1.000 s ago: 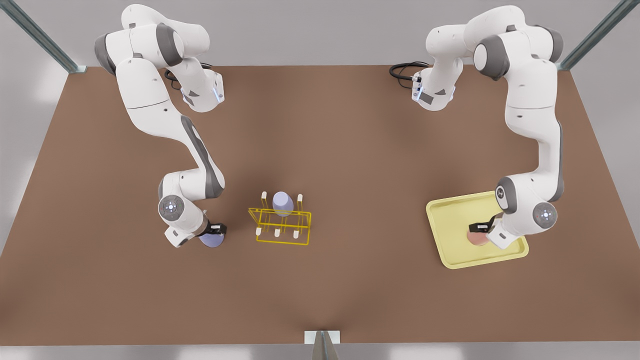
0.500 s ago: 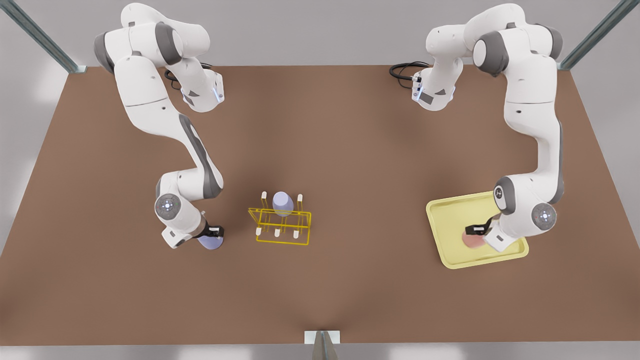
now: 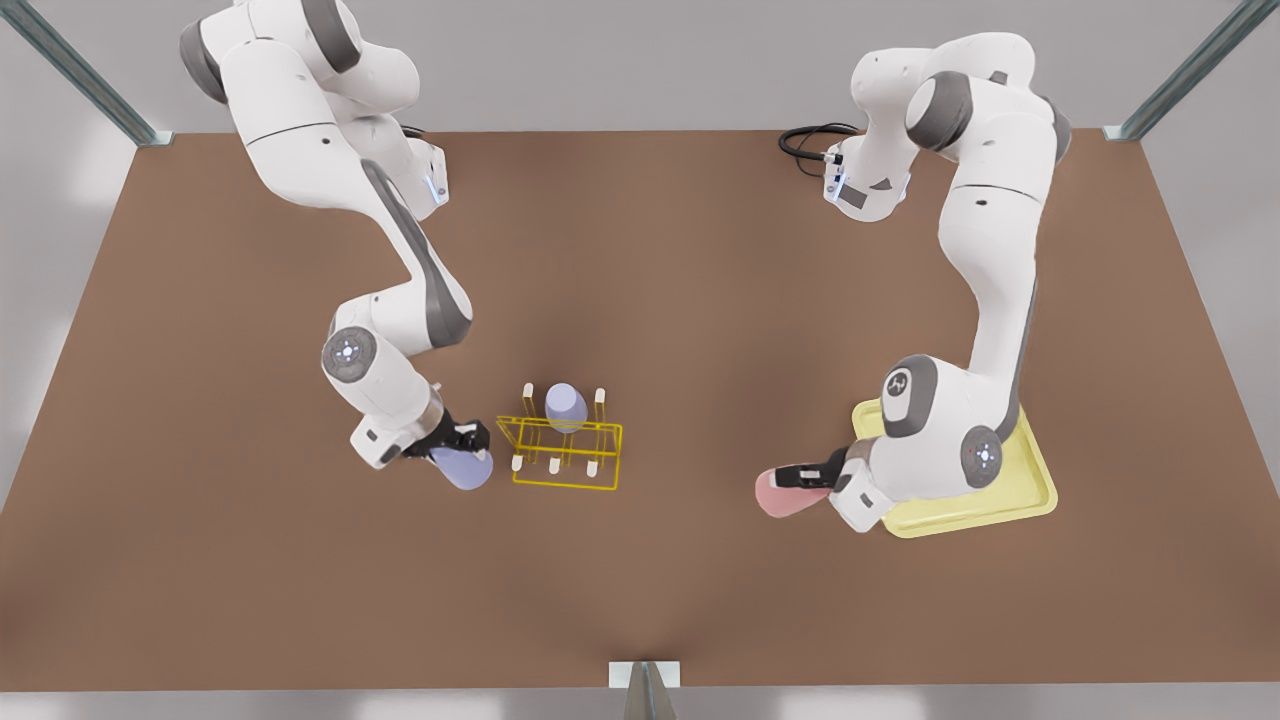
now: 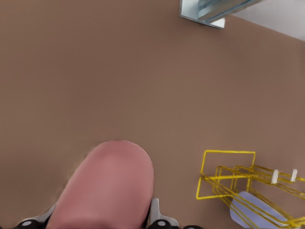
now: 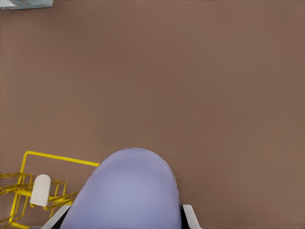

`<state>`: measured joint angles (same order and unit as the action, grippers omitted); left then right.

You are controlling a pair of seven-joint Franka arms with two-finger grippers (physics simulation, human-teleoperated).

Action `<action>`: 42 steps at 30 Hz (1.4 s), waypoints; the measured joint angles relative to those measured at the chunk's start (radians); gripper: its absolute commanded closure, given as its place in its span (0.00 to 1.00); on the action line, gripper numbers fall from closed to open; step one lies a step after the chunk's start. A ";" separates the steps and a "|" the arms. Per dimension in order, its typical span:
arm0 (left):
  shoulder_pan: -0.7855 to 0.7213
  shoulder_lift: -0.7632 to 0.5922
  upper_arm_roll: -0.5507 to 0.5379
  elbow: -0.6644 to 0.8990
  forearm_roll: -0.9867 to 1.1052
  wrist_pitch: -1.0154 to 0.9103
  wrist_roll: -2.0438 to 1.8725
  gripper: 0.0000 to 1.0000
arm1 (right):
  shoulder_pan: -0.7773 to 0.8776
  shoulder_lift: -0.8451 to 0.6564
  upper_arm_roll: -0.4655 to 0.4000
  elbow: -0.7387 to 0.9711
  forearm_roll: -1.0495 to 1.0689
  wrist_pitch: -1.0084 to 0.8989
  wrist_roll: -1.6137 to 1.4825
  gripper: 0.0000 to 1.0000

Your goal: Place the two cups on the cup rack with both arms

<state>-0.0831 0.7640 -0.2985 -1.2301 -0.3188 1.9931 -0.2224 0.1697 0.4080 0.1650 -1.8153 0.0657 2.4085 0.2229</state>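
Note:
The pale pink cup lies sideways in the air, held by my left gripper, which is shut on it just off the tray's edge on the front view's right. The same pink cup shows close up in the left wrist view, with the yellow cup rack beyond it. My right gripper is shut on a lavender cup, tilted, just to the left of the cup rack in the front view. The right wrist view shows that lavender cup beside a white-tipped peg.
Another lavender cup sits upside down on a rear peg of the rack. A flat pale-yellow tray lies under the left arm's wrist. Brown tabletop stretches between the rack and the pink cup. Black cables lie at the back.
The left gripper has carried the pink cup off the tray toward the rack. The right gripper has lifted the lavender cup and moved it closer to the rack.

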 measured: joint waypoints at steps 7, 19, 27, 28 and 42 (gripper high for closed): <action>-0.233 0.181 0.007 0.276 -0.066 0.085 -0.140 0.20 | -0.001 -0.048 0.004 0.011 0.051 -0.037 -0.004 0.17; -0.351 0.260 0.011 0.345 -0.087 0.188 -0.326 0.20 | 0.019 0.025 0.004 0.105 0.170 -0.040 -0.010 0.17; -0.387 0.272 0.028 0.350 -0.092 0.199 -0.393 0.00 | 0.058 0.040 0.005 0.097 0.206 -0.016 -0.012 0.17; -0.387 0.271 0.028 0.350 -0.092 0.203 -0.401 0.00 | 0.060 0.051 0.005 0.097 0.207 -0.015 -0.013 0.17; -0.006 -0.419 0.156 -0.110 0.415 -0.348 -0.208 0.00 | 0.046 -0.005 -0.111 0.127 0.136 -0.101 -0.010 0.00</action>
<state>-0.0887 0.3449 -0.1425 -1.3396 0.0961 1.6451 -0.4309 0.2157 0.4032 0.0541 -1.6886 0.2021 2.3074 0.2133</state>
